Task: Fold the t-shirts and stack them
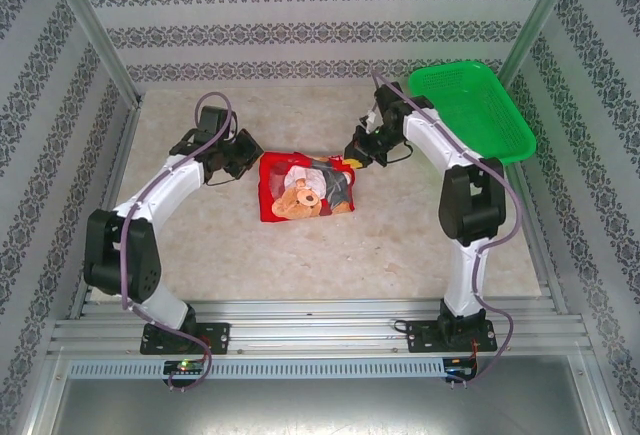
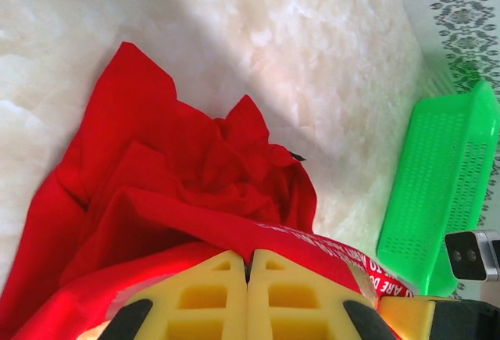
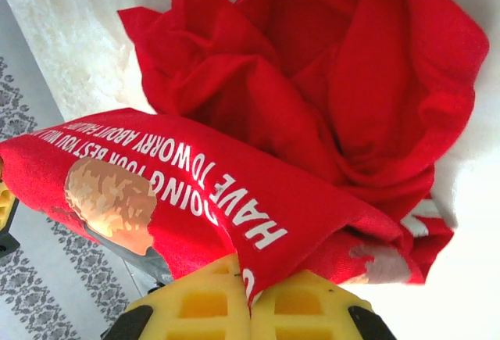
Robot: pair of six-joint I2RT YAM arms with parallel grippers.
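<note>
One crumpled red t-shirt [image 1: 300, 193] with a brown teddy bear print and white lettering is at the middle of the table, stretched between my two grippers. At the shirt's upper left edge my left gripper [image 1: 250, 160] is shut on the cloth. In the left wrist view its yellow fingers [image 2: 211, 293] pinch a red fold [image 2: 180, 176]. My right gripper [image 1: 352, 155] is shut on the shirt's upper right edge. In the right wrist view the lettered cloth [image 3: 234, 199] runs down between that gripper's [image 3: 251, 285] closed yellow fingers. Bunched folds of the shirt hang beyond them.
A green plastic mesh basket [image 1: 470, 105] stands at the back right, just behind the right arm, and shows in the left wrist view [image 2: 441, 191]. The pale marble-look tabletop [image 1: 300, 265] is bare in front of the shirt. Patterned walls close in the sides and back.
</note>
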